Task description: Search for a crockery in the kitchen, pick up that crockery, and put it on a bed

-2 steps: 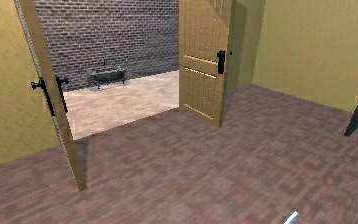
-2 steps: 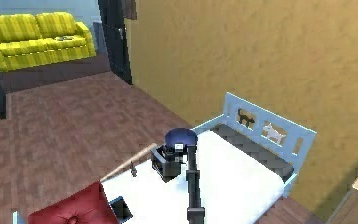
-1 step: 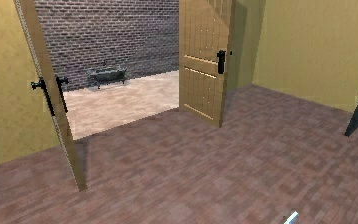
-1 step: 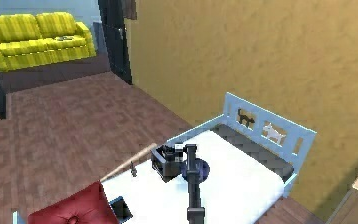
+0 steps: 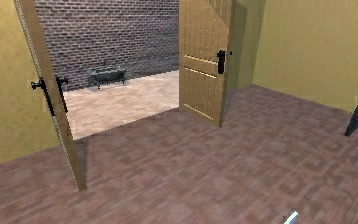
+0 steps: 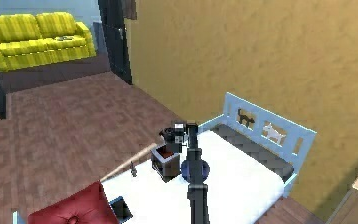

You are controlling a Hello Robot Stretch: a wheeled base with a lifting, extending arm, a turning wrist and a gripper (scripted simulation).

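Note:
In the arm side view my arm (image 6: 195, 185) rises from the bottom edge over a bed (image 6: 242, 165) with a white mattress and a light blue headboard (image 6: 267, 128) with animal cut-outs. The gripper (image 6: 169, 140) sits at the arm's far end, near the mattress's far edge. Just below it is a small dark, open-topped square box, reddish-brown inside, at or on the mattress edge. I cannot tell whether the gripper holds it.
A red pillow (image 6: 77, 208) lies at the bed's near left end. A yellow sofa (image 6: 39, 38) and a dark door (image 6: 115, 40) stand beyond on the brown floor. Ahead, two wooden doors (image 5: 205, 58) stand ajar on a brick-walled room with a dark metal rack (image 5: 107, 76).

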